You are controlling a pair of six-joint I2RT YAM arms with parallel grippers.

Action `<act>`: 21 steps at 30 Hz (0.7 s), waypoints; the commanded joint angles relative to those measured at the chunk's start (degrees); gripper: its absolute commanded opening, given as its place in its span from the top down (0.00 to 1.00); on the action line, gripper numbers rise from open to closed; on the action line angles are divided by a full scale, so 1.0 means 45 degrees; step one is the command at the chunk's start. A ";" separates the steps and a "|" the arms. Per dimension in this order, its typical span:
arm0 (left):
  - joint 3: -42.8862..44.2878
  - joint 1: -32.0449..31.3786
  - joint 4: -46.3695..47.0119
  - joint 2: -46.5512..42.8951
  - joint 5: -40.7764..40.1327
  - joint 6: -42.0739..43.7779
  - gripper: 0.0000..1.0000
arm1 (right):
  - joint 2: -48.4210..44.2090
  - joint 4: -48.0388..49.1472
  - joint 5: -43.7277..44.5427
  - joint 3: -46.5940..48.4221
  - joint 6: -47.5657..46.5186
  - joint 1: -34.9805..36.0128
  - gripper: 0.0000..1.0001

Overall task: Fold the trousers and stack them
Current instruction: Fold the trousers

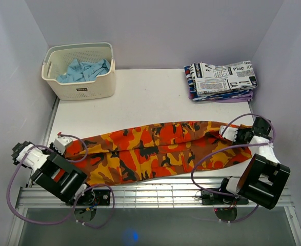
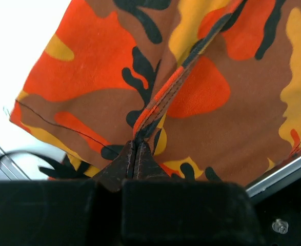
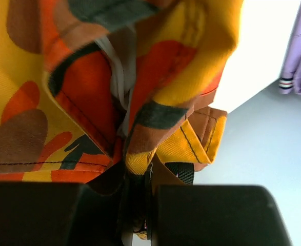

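At 11 o'clock on the white table (image 1: 150,97), a cream slatted basket (image 1: 83,91) is holding a crumpled light-blue garment (image 1: 83,70), while at 1 o'clock a stack of folded trousers (image 1: 222,81), a newsprint-patterned pair on top, is sitting well apart from it. Across the near half of the table, the orange camouflage trousers (image 1: 155,151) are lying stretched from 8 o'clock to 3 o'clock, folded lengthwise, their near edge running just beside the ribbed metal rail (image 1: 155,192) at 6 o'clock. The left gripper (image 2: 135,156) is pinching the cloth at its 8 o'clock end, fingers closed on a stitched seam near the hem. The right gripper (image 3: 136,171) is clamping a bunched fold at the 3 o'clock end, jaws tight on the fabric. A purple cable (image 1: 194,170) is looping over the trousers beside the right arm, and nothing is lying between the trousers and the stack.
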 commanded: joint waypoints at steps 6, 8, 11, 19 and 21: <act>0.1301 0.1134 0.0962 0.1899 -0.0731 0.0327 1.00 | 0.0315 -0.0205 -0.0236 0.0213 -0.0411 -0.0719 0.92; 0.2681 0.1251 0.0593 0.2330 -0.0400 -0.0025 1.00 | 0.0335 -0.0283 -0.0490 0.0935 -0.0119 -0.0818 0.92; 0.4538 0.1426 -0.1163 0.2898 0.0557 0.0246 1.00 | 0.0433 -0.1412 -0.0958 0.2438 0.0270 -0.0954 0.92; 0.3748 0.2498 -0.2808 0.2177 -0.1446 0.2823 1.00 | -0.1303 -0.3115 -0.0923 0.1235 -0.2594 -0.1949 0.92; 0.3376 0.2890 -0.2982 0.2079 -0.2036 0.3446 1.00 | -0.1868 -0.3115 -0.0843 0.0163 -0.3724 -0.2378 0.92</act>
